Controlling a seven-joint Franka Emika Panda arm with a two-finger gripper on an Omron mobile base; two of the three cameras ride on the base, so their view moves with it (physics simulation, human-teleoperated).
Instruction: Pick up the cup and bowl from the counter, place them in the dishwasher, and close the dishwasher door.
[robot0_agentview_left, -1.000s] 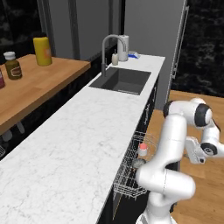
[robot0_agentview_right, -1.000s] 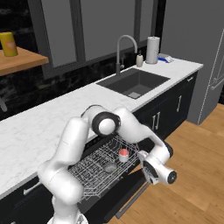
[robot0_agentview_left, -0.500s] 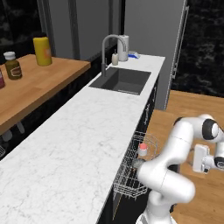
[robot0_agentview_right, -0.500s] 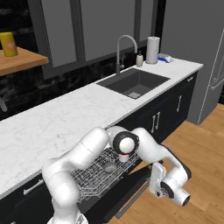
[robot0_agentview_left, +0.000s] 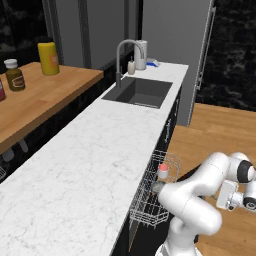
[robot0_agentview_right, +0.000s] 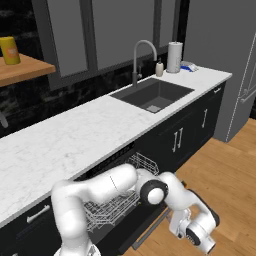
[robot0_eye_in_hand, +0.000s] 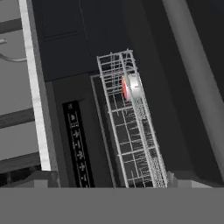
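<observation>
The counter (robot0_agentview_left: 95, 160) no longer carries the dishes — the cup (robot0_agentview_left: 163, 171) sits in the pulled-out rack (robot0_agentview_left: 152, 192) at its far corner, and the grey bowl (robot0_agentview_left: 158, 187) seems to lie just nearer, half hidden by the arm. What remains, I judge, is closing the door (robot0_agentview_right: 150, 231), which hangs open below the rack. The gripper (robot0_agentview_right: 196, 235), fingers spread wide and empty, is low beside the door's outer edge — best get under that edge, push the rack in, then lift evenly.
</observation>
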